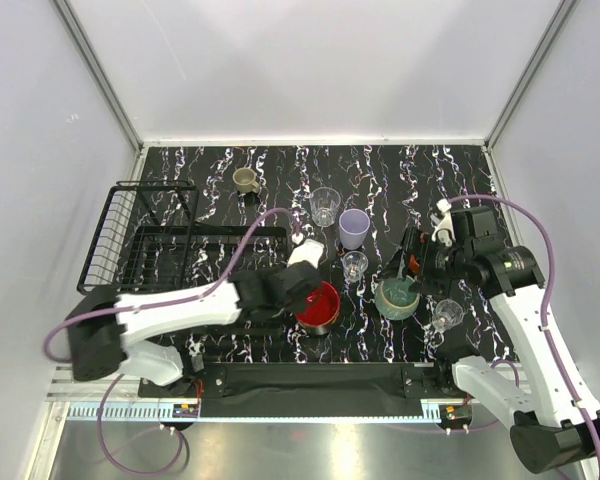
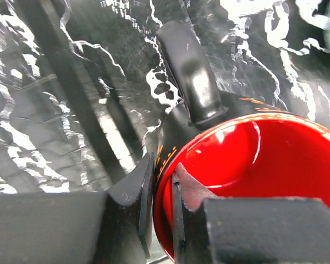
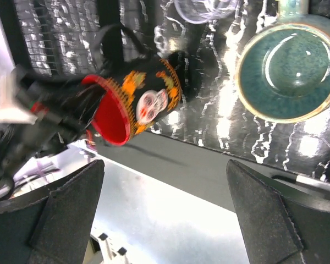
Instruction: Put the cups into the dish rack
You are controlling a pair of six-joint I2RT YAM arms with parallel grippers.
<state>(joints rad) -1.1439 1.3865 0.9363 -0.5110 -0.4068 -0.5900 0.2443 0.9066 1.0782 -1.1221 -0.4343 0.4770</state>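
Looked like a robotics lab booth: plain white walls (image 1: pixel 310 60), aluminium frame posts (image 1: pixel 100 75), marbled table (image 1: pixel 380 170), cabled robot arms (image 1: pixel 170 308).

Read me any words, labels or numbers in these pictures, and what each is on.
No text is readable.
The red cup carries only a white skull and orange patterns, no letters.
The teal mug and dish rack show no print.
Anything on the arms is too small to read.

Top view looks down from high over the whole bench (image 1: pixel 460 170); the 2 wrist views sit low and close, all 3 sharing the red cup (image 2: pixel 253 165)
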